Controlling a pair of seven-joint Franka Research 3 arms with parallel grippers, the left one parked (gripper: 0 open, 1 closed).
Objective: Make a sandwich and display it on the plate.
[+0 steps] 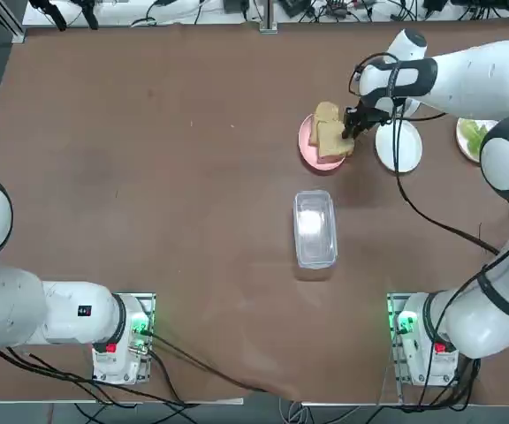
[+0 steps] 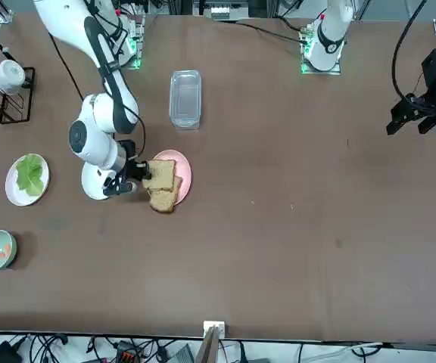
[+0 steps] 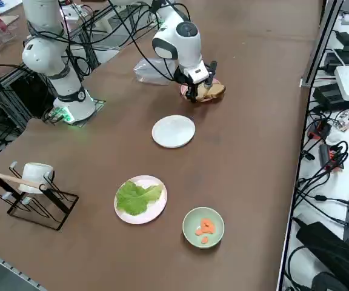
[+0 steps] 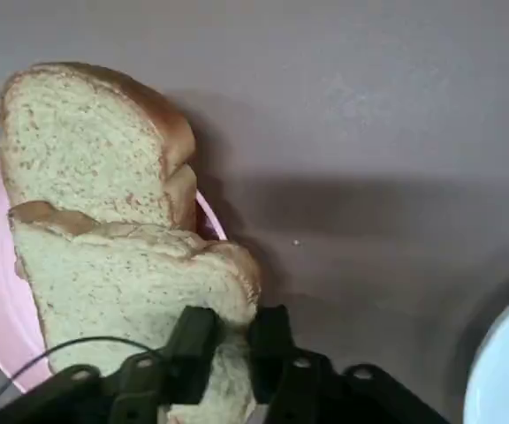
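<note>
Right gripper (image 4: 226, 340): low over the right edge of the pink plate, its two black fingers pinching the edge of the nearer toast slice.
Toast: two tan-brown, crusted toast slices (image 1: 330, 132) lying overlapped on the round pink plate (image 1: 307, 141), not stacked square; the pinched slice (image 4: 131, 291) lies partly over the other (image 4: 87, 146) and juts past the plate's rim.
White plate: small plain round white plate (image 1: 398, 146) bare, just to the right of the pink plate, under the arm's forearm.
Lettuce: green lettuce leaf (image 3: 135, 197) on a second white plate (image 3: 156, 209), further right on the table.
Carrot: orange carrot bits (image 3: 205, 228) in a small pale-green bowl (image 3: 189, 233), at the table's far right corner.
Container: clear rectangular plastic box (image 1: 315, 228) mid-table, nearer the robot than the pink plate.
Rack: black wire stand holding a white cup (image 3: 36, 176), at the right edge.
</note>
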